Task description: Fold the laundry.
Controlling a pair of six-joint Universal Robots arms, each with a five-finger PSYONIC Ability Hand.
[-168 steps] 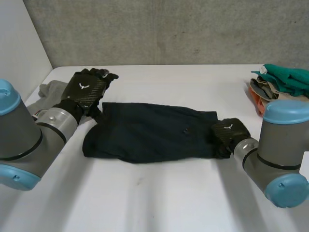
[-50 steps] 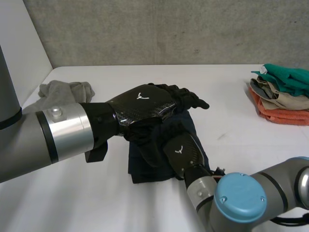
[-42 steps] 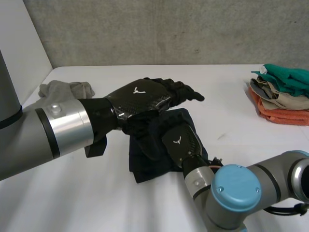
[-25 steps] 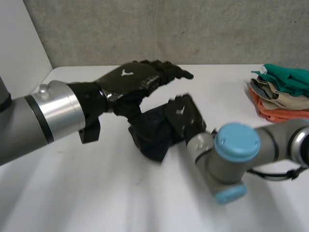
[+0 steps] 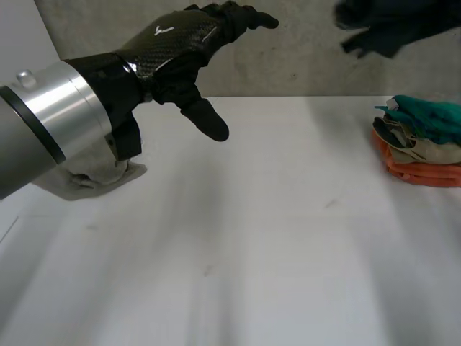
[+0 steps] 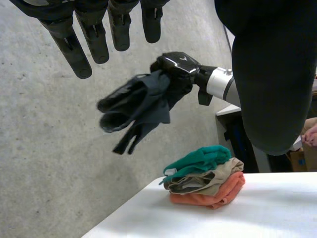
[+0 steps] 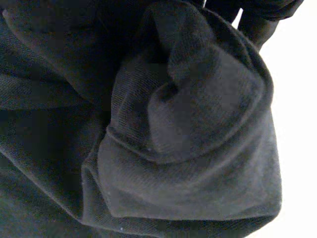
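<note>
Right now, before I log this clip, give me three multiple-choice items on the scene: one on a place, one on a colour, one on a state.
1. Where is the dark garment?
A) spread flat on the table
B) held in the air near the folded stack
C) tucked under the stack

2. What colour is the top piece of the folded stack?
A) orange
B) beige
C) green

3. How is the left robot hand?
A) open, holding nothing
B) shut on the garment
C) pressing down on the table

Answers:
1 B: the right robot hand grips it well clear of the table.
2 C: green lies over beige, with orange lowest.
3 A: its fingers are straight and raised, with nothing in them.
</note>
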